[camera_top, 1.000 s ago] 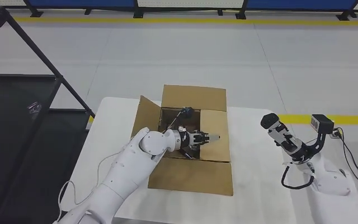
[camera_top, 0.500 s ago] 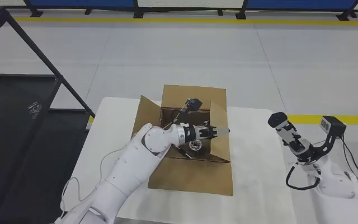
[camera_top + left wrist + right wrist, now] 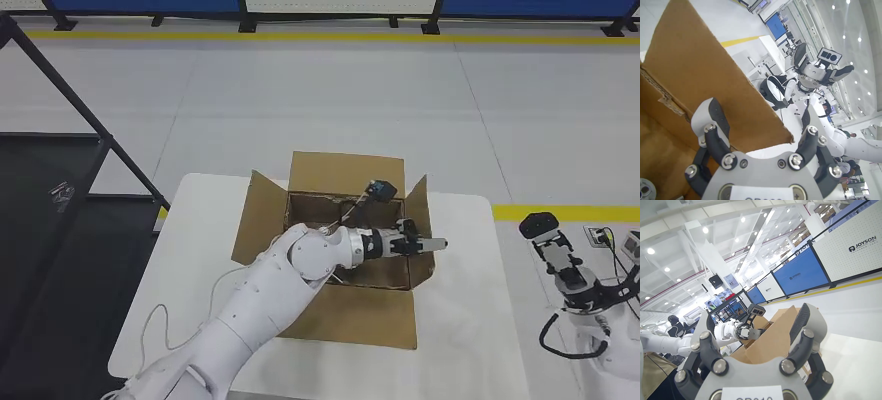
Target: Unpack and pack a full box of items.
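Left hand point(image 3: 761, 115) — wide open — straddles the raised box flap point(image 3: 696, 66); right hand point(image 3: 755, 321) open too, well apart.

white table point(image 3: 462, 300), grey floor point(image 3: 350, 100), blue barriers point(image 3: 140, 6)

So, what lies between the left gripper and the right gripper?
The box's raised side flap, right by the left gripper, then bare tabletop toward the right gripper. The top view shows this; the right wrist view also shows the flap.

An upright flap point(image 3: 418, 205) walls the right side of the box point(image 3: 345, 172) — its top stands open.
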`<state>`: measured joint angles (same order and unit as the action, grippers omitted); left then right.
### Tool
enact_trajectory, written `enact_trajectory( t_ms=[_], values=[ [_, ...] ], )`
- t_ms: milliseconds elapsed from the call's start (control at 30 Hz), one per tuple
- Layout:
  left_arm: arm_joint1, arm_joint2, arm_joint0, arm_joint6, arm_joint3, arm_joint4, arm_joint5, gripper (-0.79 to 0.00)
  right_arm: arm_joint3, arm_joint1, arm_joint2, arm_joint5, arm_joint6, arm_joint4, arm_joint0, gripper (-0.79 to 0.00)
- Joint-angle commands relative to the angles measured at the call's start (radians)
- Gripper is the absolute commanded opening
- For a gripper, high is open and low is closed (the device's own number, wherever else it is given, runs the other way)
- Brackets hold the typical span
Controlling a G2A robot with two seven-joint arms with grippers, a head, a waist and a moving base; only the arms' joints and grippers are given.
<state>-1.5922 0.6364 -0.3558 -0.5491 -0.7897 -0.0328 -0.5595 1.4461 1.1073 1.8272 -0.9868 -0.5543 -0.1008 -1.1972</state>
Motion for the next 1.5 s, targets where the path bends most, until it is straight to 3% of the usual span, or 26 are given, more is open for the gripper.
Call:
enact_trajectory(
  t_ms=[0, 500, 800, 1200, 1333, 1467],
  values=[
    [-0.020, -0.017, 0.014, 0.012, 0.037, 0.006, -0.003, 0.000, 0.001, -0.003, 0.009, -0.003, 0.009, -0.001, -0.011, 0.000],
    [-0.166, -0.131, 0.099, -0.003, 0.263, -0.029, 0.037, 0.000, 0.006, -0.018, 0.024, -0.018, 0.053, 0.000, -0.042, 0.000],
    [-0.225, -0.155, 0.133, -0.075, 0.364, -0.056, 0.017, 0.000, -0.005, -0.026, 0.001, -0.011, 0.054, 0.003, -0.023, 0.000],
    [-0.250, -0.124, 0.171, -0.058, 0.422, -0.060, -0.062, 0.000, -0.023, -0.034, -0.022, -0.008, 0.092, -0.012, 0.008, 0.000],
    [-0.240, -0.089, 0.195, -0.023, 0.430, -0.046, -0.108, 0.000, -0.028, -0.034, -0.025, 0.011, 0.125, -0.023, 0.021, 0.000],
    [-0.211, -0.037, 0.218, 0.010, 0.450, -0.018, -0.179, 0.000, -0.024, -0.036, -0.030, 0.032, 0.141, -0.018, 0.038, 0.000]
  ],
)
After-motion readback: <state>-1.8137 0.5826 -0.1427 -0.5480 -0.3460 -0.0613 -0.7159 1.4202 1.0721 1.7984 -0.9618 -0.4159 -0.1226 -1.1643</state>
